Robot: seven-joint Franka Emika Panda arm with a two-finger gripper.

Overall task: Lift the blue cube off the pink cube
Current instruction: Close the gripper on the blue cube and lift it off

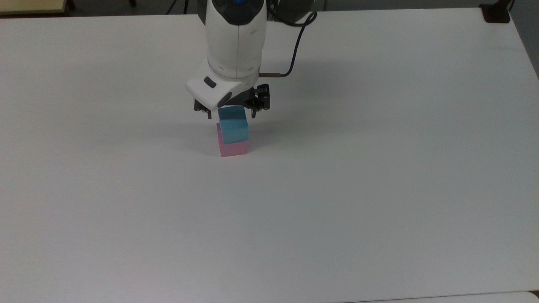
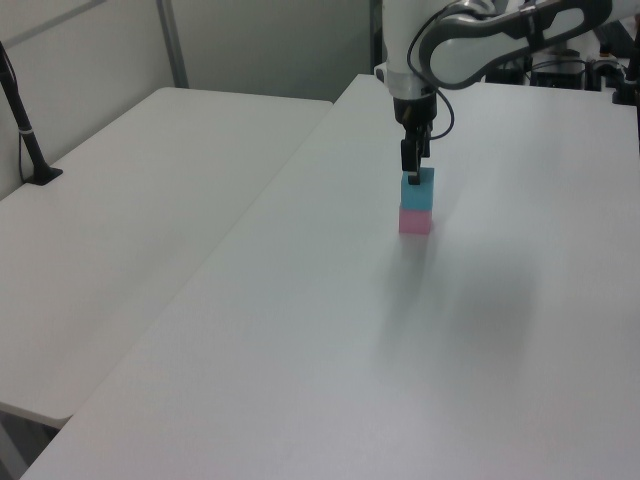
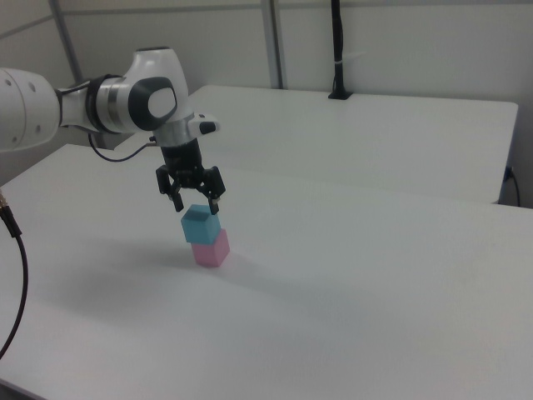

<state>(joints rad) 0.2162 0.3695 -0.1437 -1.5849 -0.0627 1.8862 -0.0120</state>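
Even, diffuse overhead light, bright w/o harsh spots. White counter [image 1: 379,189] reads slightly grey-blue in the top view, w/ mild falloff toward the corners. Shadows soft & faint: a blurry dark patch on the counter under the arm [image 1: 236,38] and gripper [image 1: 231,112], a weak smudge beside the blue cube [image 1: 233,124] and pink cube [image 1: 232,148]. No glare. Left & right views softer, low detail; background there darker. No obvious edge distortion.
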